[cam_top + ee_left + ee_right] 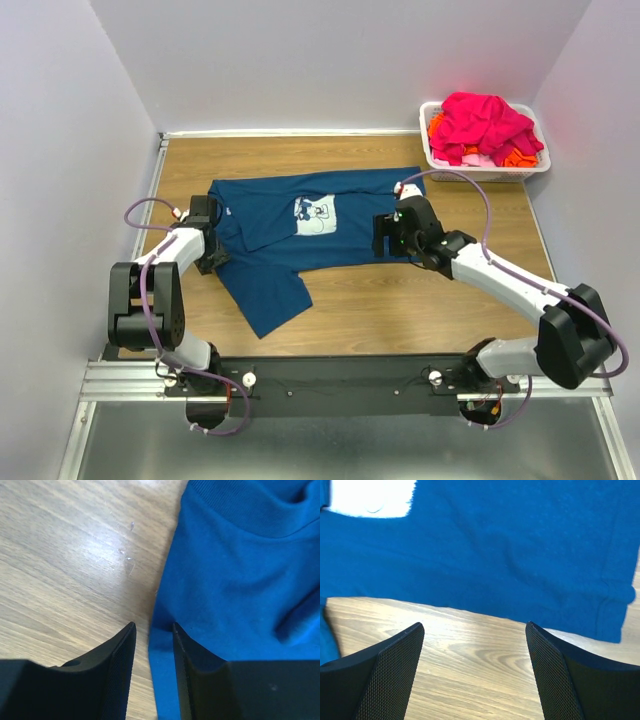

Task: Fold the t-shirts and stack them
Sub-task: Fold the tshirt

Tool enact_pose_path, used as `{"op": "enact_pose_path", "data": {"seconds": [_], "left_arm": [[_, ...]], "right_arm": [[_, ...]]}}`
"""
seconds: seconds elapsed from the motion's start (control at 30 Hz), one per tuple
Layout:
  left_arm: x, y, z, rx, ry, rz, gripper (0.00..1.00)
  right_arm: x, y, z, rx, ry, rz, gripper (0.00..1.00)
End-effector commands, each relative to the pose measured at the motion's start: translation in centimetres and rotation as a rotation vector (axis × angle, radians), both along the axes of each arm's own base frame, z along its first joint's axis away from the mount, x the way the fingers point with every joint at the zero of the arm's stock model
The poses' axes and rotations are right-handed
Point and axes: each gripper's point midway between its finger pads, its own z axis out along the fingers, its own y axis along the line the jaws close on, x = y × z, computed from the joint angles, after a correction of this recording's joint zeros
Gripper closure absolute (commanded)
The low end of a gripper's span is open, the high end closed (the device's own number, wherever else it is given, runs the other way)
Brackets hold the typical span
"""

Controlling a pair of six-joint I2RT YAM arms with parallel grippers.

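A dark teal-blue t-shirt (pixel 350 195) with a pale square chest print (pixel 318 215) lies spread on the wooden table, one part trailing toward the near left (pixel 268 295). My left gripper (pixel 212 255) is at its left edge. In the left wrist view the jaws (pixel 153 625) stand narrowly apart, with the shirt's edge (pixel 240 580) and a strip of wood between them. My right gripper (pixel 385 238) is at the shirt's near right edge. It is wide open (pixel 475 625) over bare wood just short of the cloth (pixel 510 545). Magenta-pink shirts (pixel 485 120) and orange cloth (pixel 520 157) fill the basket.
The white plastic basket (pixel 485 172) stands at the far right corner of the table. Pale walls close the table in at the left, back and right. Bare wood (pixel 420 310) lies between the shirt and the arm bases.
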Motion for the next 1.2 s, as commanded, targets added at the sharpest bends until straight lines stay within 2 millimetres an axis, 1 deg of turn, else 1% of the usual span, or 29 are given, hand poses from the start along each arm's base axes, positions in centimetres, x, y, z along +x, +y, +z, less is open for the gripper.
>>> {"op": "enact_pose_path", "data": {"seconds": [0.0,0.07,0.2,0.37,0.43,0.47,0.53,0.57,0.6,0.63,0.67,0.73,0.77,0.8,0.9,0.93,0.97,1.0,1.07,1.13,1.17], "left_arm": [[-0.4,0.7,0.1,0.042,0.019,0.005,0.57],[-0.9,0.6,-0.1,0.036,0.026,0.004,0.57],[-1.3,0.4,-0.4,0.023,0.019,-0.001,0.54],[-2.0,0.0,-1.2,0.006,0.036,-0.006,0.54],[-1.8,-0.1,-1.2,0.0,0.029,-0.008,0.58],[-1.8,-0.1,-1.1,-0.003,0.026,-0.009,0.65],[-1.7,-0.1,-1.0,0.0,0.022,-0.012,0.81],[-1.7,-0.1,-1.0,-0.001,0.021,-0.015,0.83],[-1.7,-0.2,-1.0,-0.003,0.02,-0.022,0.89],[-1.6,-0.2,-1.0,-0.003,0.02,-0.028,0.98],[-1.6,-0.2,-0.9,-0.004,0.019,-0.03,1.0],[-1.3,-0.6,-0.7,-0.02,0.007,-0.049,1.0],[-1.2,-0.6,-0.5,-0.023,0.001,-0.054,1.0],[-1.2,-0.7,-0.4,-0.027,0.0,-0.059,1.0],[-0.9,-0.9,0.1,-0.032,-0.023,-0.065,1.0],[-0.7,-1.0,0.4,-0.036,-0.038,-0.071,1.0],[-0.7,-1.0,0.5,-0.039,-0.045,-0.077,1.0],[-0.6,-1.1,0.6,-0.046,-0.049,-0.082,1.0],[-0.4,-1.3,0.8,-0.053,-0.059,-0.092,1.0],[-0.3,-1.6,0.9,-0.063,-0.066,-0.108,1.0],[-0.2,-1.6,0.9,-0.065,-0.069,-0.111,1.0]], "right_arm": [[0.0,-1.3,0.3,-0.023,-0.036,-0.061,0.11],[-0.1,-1.5,0.6,-0.019,-0.047,-0.069,0.11],[-0.4,-1.8,0.9,-0.006,-0.056,-0.082,0.11],[-1.0,-3.0,0.3,-0.032,-0.06,-0.108,0.11],[-0.9,-3.8,0.4,-0.037,-0.069,-0.138,0.11],[-0.9,-4.2,0.2,-0.035,-0.065,-0.151,0.11],[-0.9,-5.4,-0.2,-0.019,-0.044,-0.202,0.11],[-0.9,-5.8,-0.5,-0.01,-0.033,-0.221,0.11],[-0.8,-6.3,-0.7,0.003,-0.022,-0.24,0.12],[-0.8,-7.5,-1.3,0.029,0.006,-0.283,0.12],[-0.8,-8.0,-1.7,0.043,0.022,-0.298,0.12],[-0.7,-9.5,-2.5,0.071,0.059,-0.341,0.14],[-0.7,-9.9,-2.9,0.074,0.071,-0.356,0.16],[-0.5,-10.8,-3.1,0.081,0.081,-0.388,0.17],[-0.4,-12.1,-3.9,0.118,0.118,-0.457,0.22],[-0.3,-13.0,-4.2,0.138,0.131,-0.495,0.23],[-0.3,-13.3,-4.4,0.156,0.144,-0.524,0.3],[-0.3,-14.2,-5.2,0.162,0.168,-0.565,0.32],[-0.3,-14.8,-5.9,0.162,0.192,-0.592,0.38],[-0.2,-15.4,-6.5,0.162,0.211,-0.616,0.41],[-0.1,-15.5,-6.6,0.161,0.211,-0.62,0.46]]}}
